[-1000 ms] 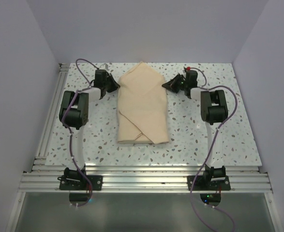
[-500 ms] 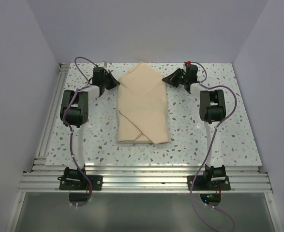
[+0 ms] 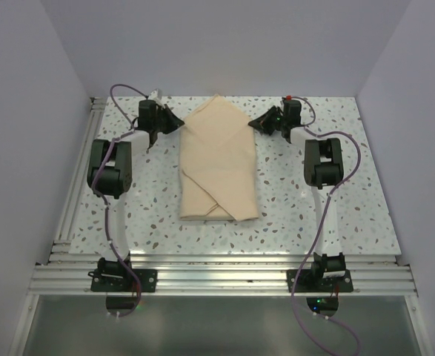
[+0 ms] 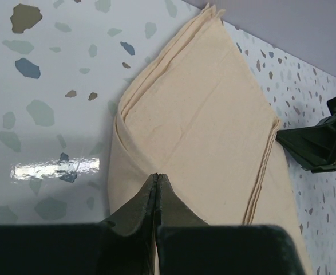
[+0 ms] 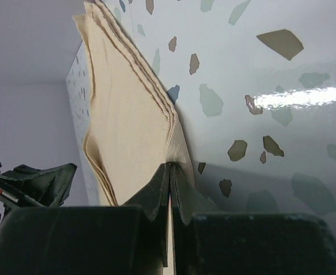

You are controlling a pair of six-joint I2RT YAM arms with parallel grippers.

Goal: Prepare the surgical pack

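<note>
Table [image 3: 291, 215]: white terrazzo-pattern top with grey, brown and blue flecks, smooth and glossy enough to throw a bright glare streak in both wrist views.
Surgical pack [image 3: 218, 159]: a tan cloth bundle lying in the middle of the table between the two arms, its pointed end toward the far wall and its squared end toward the arm bases; nothing of any contents shows.
Cloth: matte woven fabric, soft, folded in several layers; the stacked edges fan out at the far point, and diagonal flaps cross over the near end like an envelope.
Step in hand: by the look of it the wrapping is done or nearly so, with both arms at the far shoulders of the bundle, one to each side.
Left gripper [image 4: 157, 179]: fingers pressed together with nothing between them, tips over the bundle's left edge; contact with the cloth cannot be told.
Right gripper [image 5: 170, 168]: fingers likewise together and empty, tips at the layered right edge of the cloth; touching or just beside, unclear.
Next move: probably either a last tuck or press of the upper folds, which would need gentle even pushes from both sides so the layers do not slide open, or lifting both arms clear.
</note>
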